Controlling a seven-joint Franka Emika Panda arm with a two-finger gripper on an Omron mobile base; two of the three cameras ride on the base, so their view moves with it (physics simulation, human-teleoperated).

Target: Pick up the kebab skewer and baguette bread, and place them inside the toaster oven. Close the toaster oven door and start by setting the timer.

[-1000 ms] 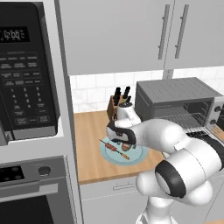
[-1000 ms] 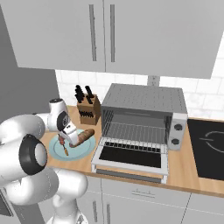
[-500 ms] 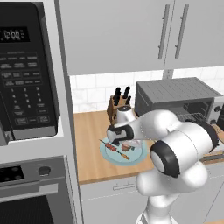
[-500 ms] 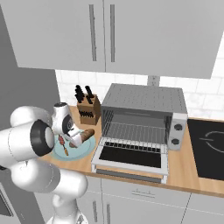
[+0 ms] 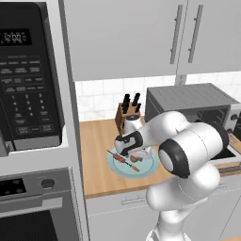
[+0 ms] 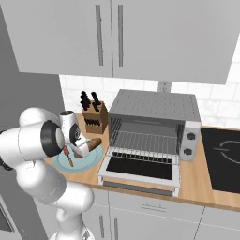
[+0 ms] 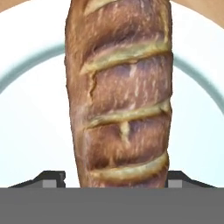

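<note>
Two fingertips of the gripper [image 7: 114,178] stood one on each side of the baguette bread [image 7: 120,94], low over the plate [image 7: 30,127]; the jaws were spread wider than the loaf, and whether the pads already touched the crust could not be told. To do this grasp well, the fingers should probably close squarely across the loaf's width near its middle, so it lifts level and does not drag the kebab skewer [image 5: 124,161], which lay on the same plate just left of the bread. The plate sat on a wooden counter [image 5: 96,141], with a knife block [image 5: 125,111] beyond it against the white tiled wall. To the right, the toaster oven [image 6: 152,124] stood with its toaster oven door [image 6: 140,167] dropped open and the wire rack bare. A black microwave [image 5: 28,80] hung at the far left, and grey cupboards [image 6: 140,37] ran overhead.
</note>
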